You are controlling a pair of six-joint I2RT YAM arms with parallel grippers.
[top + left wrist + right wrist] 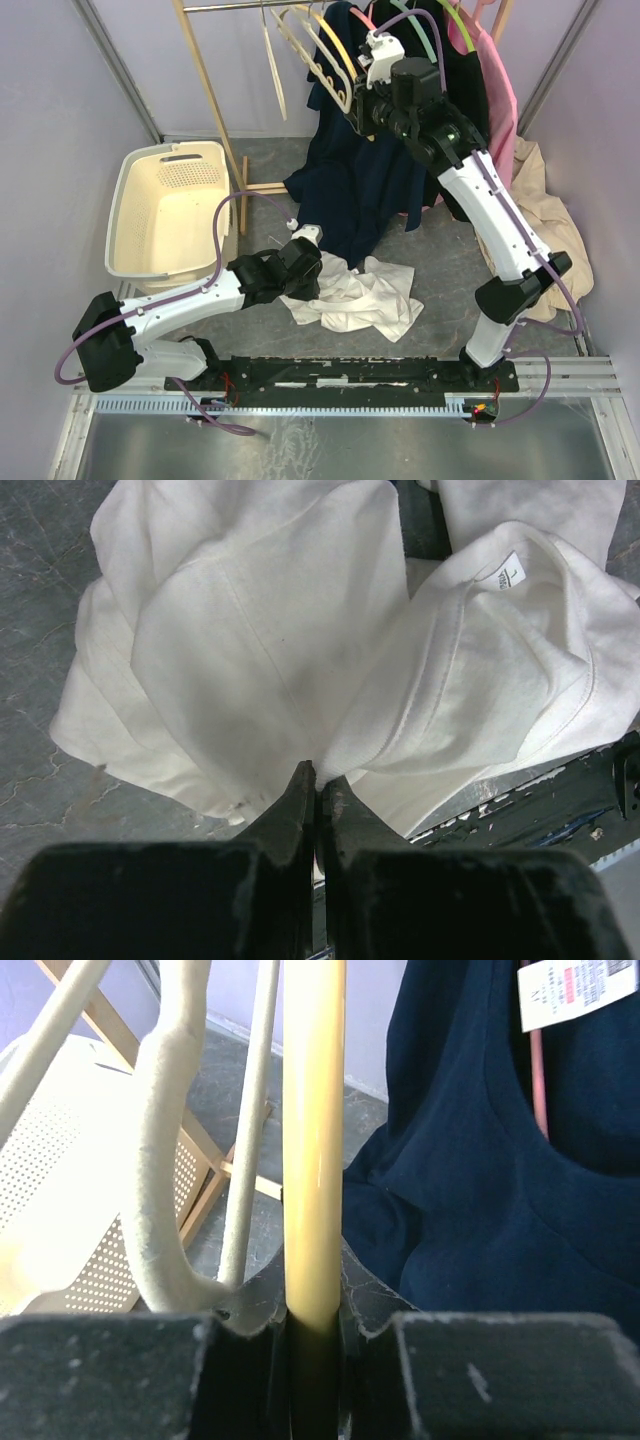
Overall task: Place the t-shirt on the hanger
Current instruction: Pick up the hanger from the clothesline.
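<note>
1. While the right gripper [314, 1325] clamps the slim yellow clothes hanger [314, 1110] on the wooden rack [205, 70], a cream-white hanger [160, 1160] hangs just beside; lifting could snag it.
2. Left gripper [315, 782], pressed together, pinches a fold of the white cotton t-shirt [250, 650], crumpled on the grey surface [40, 730].
3. Thin pinch may slip when raised.

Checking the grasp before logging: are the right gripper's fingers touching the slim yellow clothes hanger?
Touching. The right wrist view shows the slim yellow clothes hanger running down between the right gripper fingers, both pressed against its sides with no gap.
</note>
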